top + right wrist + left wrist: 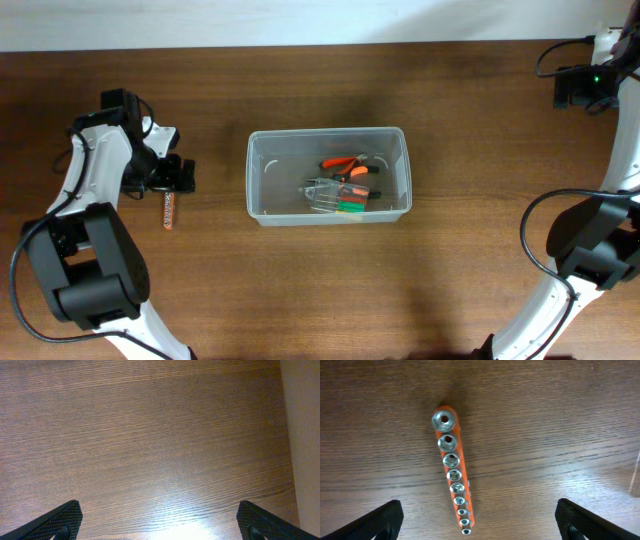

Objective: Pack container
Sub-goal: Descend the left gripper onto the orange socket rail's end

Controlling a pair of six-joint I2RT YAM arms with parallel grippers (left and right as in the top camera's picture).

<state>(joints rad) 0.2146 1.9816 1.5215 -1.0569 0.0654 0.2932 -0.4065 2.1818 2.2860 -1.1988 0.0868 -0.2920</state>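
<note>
The clear plastic container [280, 172] stands mid-table in the overhead view. It holds orange-handled pliers [346, 166] and a small clear case of coloured bits [335, 198]. An orange rail of several silver sockets [168, 211] lies on the table left of the container. It also shows in the left wrist view [455, 474], running lengthwise between the fingers. My left gripper [182, 175] [480, 525] is open, above the rail's end and not touching it. My right gripper [575, 88] [160, 522] is open and empty over bare wood at the far right.
A pale wall strip [302, 435] borders the table's far edge beside the right gripper. A sliver of the container's edge [636, 477] shows at the right of the left wrist view. Both arms reach in from the front edge.
</note>
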